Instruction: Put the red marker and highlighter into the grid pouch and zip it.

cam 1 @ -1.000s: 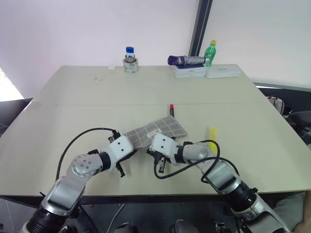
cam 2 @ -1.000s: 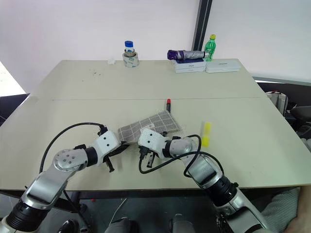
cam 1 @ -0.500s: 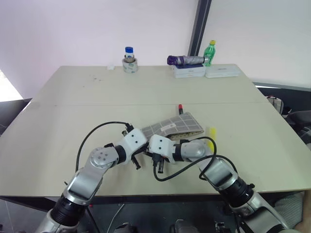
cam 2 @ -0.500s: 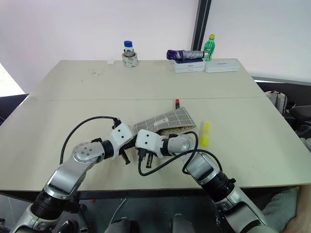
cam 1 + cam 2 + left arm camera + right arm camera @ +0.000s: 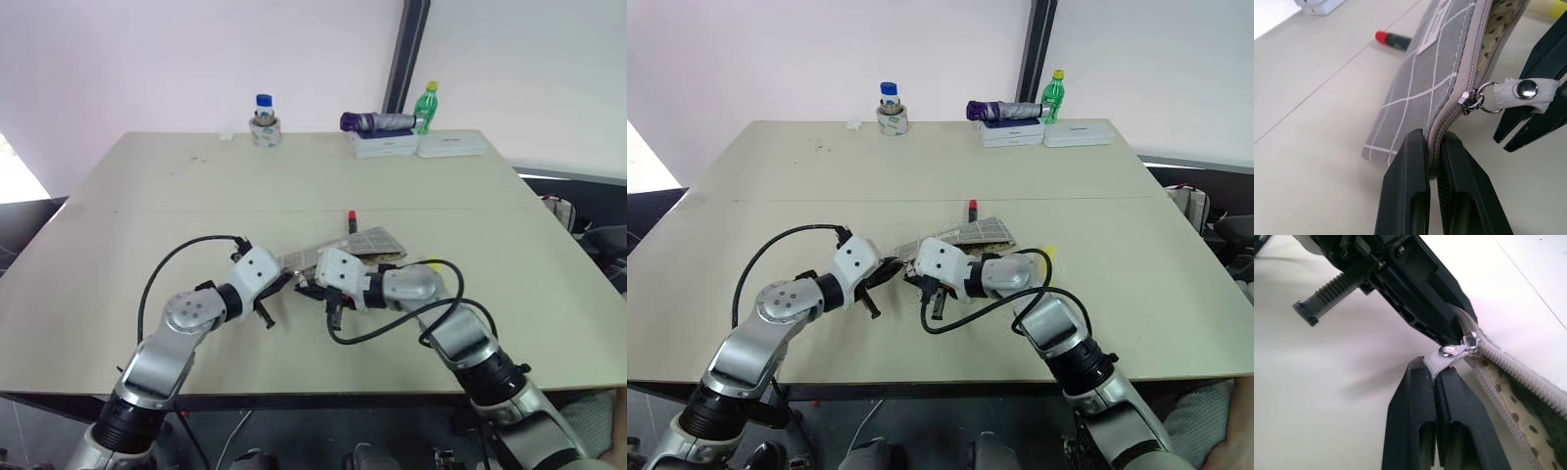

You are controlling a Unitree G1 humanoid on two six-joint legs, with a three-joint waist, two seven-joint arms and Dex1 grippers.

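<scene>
Left gripper [image 5: 1432,142]: clenching the zipper edge at one end of the pouch [image 5: 1420,88].
Right gripper [image 5: 1436,374]: pinching the pull tab [image 5: 1449,355] of the zipper, fingers together.
Pouch: held up at one end by the grippers, mouth partly open.
Marker [image 5: 351,219]: lying just beyond the pouch.
Highlighter [image 5: 1046,253]: lying beside the right arm.

Bare table [image 5: 147,206] all round the grid pouch [image 5: 367,242]; red marker [image 5: 351,219] apparently just behind.
</scene>
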